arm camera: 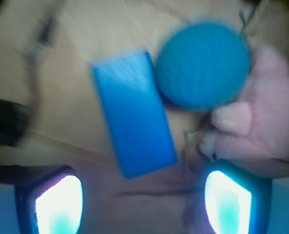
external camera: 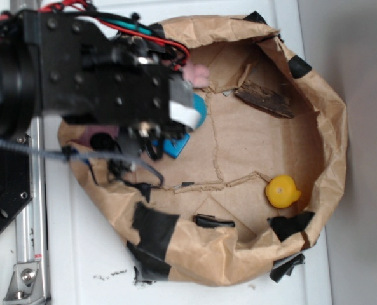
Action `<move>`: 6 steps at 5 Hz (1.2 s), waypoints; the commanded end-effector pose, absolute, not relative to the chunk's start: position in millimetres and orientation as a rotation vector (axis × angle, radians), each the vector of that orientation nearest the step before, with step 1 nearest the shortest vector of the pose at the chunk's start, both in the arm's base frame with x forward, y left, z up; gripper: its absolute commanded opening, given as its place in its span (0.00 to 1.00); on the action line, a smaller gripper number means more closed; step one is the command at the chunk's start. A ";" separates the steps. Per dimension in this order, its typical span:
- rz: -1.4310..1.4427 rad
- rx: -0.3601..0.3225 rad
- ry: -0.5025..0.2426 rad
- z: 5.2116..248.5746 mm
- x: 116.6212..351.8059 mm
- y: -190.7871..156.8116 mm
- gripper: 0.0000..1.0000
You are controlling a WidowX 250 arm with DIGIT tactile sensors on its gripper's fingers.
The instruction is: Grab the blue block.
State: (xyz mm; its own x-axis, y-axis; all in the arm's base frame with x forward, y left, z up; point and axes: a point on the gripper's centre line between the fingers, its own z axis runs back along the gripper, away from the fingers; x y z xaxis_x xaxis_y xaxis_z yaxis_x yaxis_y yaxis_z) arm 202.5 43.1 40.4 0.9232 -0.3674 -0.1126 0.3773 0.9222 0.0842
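The blue block (arm camera: 134,114) is a flat bright-blue slab lying on the brown paper, its long side running away from me. It lies just ahead of my gripper (arm camera: 143,204), whose two glowing pads (arm camera: 59,204) stand wide apart with only paper between them. The gripper is open and touches nothing. A fuzzy teal ball (arm camera: 202,66) rests against the block's far right corner. In the exterior view my gripper (external camera: 166,124) hangs over the left side of the paper nest, and a corner of the blue block (external camera: 175,146) shows beneath it, beside the teal ball (external camera: 199,113).
A pink plush toy (arm camera: 261,112) sits right of the ball, close to my right pad. A yellow duck (external camera: 281,191) and a dark wood piece (external camera: 264,98) lie further right. The crumpled paper wall (external camera: 331,127), patched with black tape, rings everything.
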 end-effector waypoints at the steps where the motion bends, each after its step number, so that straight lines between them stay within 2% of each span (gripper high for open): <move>1: -0.394 0.048 0.069 24.3 225.5 43.0 1.00; 3: -0.457 0.031 0.045 21.9 242.4 19.6 1.00; 5: -0.570 -0.014 0.058 24.9 231.0 -21.4 1.00; 6: -0.590 -0.022 0.025 33.2 225.2 -29.5 1.00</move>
